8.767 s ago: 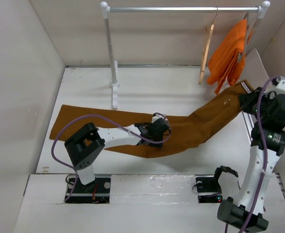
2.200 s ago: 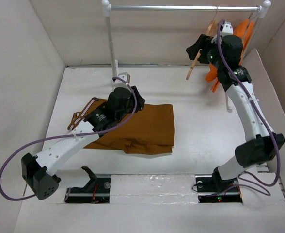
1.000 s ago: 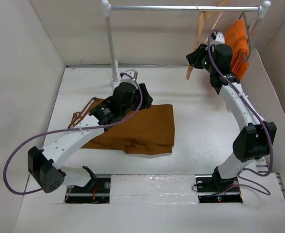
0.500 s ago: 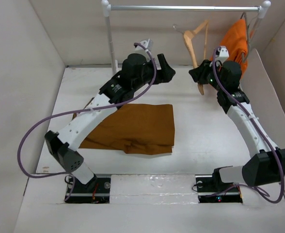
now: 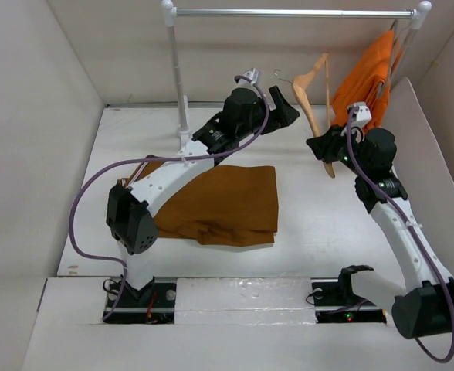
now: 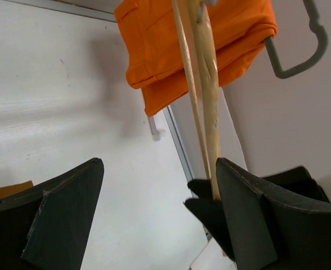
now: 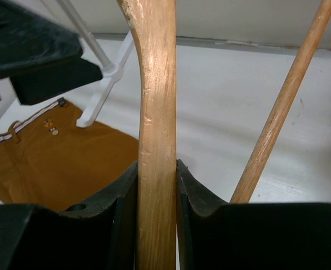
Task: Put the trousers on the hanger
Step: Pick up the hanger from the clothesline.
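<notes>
On a white table [image 5: 327,232] walled in white, the rust-brown trousers [image 5: 227,202] lie folded, waistband partly hidden by the left arm. The right gripper [image 5: 323,147] clamps the pale wooden hanger [image 5: 313,81] aloft, its lower tip showing below the fingers. The left gripper [image 5: 286,108] gapes wide beside it.

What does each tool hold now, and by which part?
The right tool grips the hanger by one wooden shoulder arm. The left tool is open, holding nothing.
</notes>
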